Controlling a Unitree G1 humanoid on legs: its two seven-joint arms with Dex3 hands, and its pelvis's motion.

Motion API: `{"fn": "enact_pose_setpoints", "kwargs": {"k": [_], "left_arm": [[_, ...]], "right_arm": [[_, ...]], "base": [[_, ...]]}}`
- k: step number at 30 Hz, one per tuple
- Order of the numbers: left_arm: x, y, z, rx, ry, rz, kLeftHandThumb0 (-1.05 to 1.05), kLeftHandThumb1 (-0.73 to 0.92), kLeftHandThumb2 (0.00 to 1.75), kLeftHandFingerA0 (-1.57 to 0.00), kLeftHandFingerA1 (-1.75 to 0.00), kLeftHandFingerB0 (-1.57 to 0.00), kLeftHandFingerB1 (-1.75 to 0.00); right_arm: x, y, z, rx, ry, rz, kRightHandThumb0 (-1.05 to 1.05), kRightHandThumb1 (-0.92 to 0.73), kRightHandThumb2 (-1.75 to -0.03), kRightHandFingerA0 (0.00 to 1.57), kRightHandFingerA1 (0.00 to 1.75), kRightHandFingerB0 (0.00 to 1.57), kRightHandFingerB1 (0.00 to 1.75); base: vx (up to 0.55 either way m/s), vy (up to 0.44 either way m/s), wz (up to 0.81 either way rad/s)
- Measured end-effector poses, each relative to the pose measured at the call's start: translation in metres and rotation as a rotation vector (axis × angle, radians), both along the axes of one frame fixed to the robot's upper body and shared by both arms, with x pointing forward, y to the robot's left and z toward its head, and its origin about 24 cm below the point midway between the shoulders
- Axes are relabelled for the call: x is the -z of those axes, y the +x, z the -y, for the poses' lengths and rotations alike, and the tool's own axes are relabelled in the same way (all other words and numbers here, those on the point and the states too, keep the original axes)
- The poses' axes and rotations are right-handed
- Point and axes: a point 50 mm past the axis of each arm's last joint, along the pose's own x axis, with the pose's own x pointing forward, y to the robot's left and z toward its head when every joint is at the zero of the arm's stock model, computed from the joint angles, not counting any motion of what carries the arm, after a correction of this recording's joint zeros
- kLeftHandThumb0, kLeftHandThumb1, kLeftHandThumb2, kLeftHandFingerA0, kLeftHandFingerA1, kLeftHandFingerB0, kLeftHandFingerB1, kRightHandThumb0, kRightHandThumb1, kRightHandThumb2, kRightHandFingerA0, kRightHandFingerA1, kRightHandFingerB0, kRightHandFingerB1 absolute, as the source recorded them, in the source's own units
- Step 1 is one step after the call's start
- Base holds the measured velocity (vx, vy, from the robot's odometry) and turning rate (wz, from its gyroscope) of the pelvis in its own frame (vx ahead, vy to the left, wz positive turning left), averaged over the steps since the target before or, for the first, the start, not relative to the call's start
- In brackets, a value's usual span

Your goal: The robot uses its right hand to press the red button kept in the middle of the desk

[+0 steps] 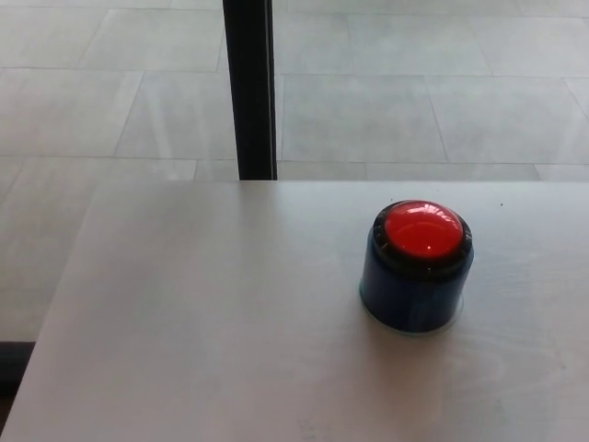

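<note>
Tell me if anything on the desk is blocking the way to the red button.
Nothing visible does. The red button sits alone on the pale desk, with bare surface on every side. Neither robot hand is in view.

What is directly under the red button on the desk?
The red button sits on a dark blue round base, which stands on the pale desk. The desk surface around the base is bare.

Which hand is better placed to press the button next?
Right, tentatively. Neither hand is in view, but the red button stands upright on the desk right of centre, nearer where the right arm enters.
</note>
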Motion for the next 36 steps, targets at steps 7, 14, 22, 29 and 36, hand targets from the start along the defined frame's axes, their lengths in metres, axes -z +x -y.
{"fn": "enact_pose_setpoints", "kwargs": {"k": [7, 14, 22, 29, 36], "left_arm": [[0.0, 0.001, 0.0, 0.009, 0.003, -0.002, -0.75, 0.92, 1.28, -0.45, -0.93, -0.29, -0.77], [0.0, 0.0, 0.001, 0.009, 0.002, -0.004, -0.71, 0.92, 1.17, -0.4, -1.22, -0.29, -0.94], [0.001, 0.0, 0.001, 0.006, 0.0, -0.004, -0.73, 0.92, 1.25, -0.49, -0.97, -0.32, -0.8], [0.001, 0.0, 0.001, 0.006, -0.003, -0.003, -0.72, 0.92, 1.16, -0.41, -1.25, -0.29, -0.98], [0.001, 0.001, 0.002, 0.012, -0.002, -0.01, -0.73, 0.92, 1.22, -0.53, -0.99, -0.33, -0.8]], "right_arm": [[0.018, 0.018, -0.062, -0.186, -0.014, -0.063, -0.15, -0.45, -1.34, 1.0, 1.75, 0.82, 1.57], [0.045, 0.027, -0.104, -0.318, -0.073, -0.175, -0.15, -0.59, -1.15, 0.91, 1.75, 0.74, 1.56], [0.105, 0.028, -0.125, -0.396, -0.192, -0.396, -0.19, -0.42, -1.37, 0.94, 1.75, 0.72, 1.66], [0.115, 0.028, -0.132, -0.434, -0.238, -0.433, -0.17, -0.45, -1.31, 0.93, 1.75, 0.78, 1.61], [0.12, 0.028, -0.138, -0.464, -0.268, -0.449, -0.19, -0.46, -1.31, 0.93, 1.75, 0.79, 1.63]], "base": [[0.0, 0.0, 0.0], [0.0, 0.0, 0.0], [0.0, 0.0, 0.0], [0.0, 0.0, 0.0], [0.0, 0.0, 0.0]]}}
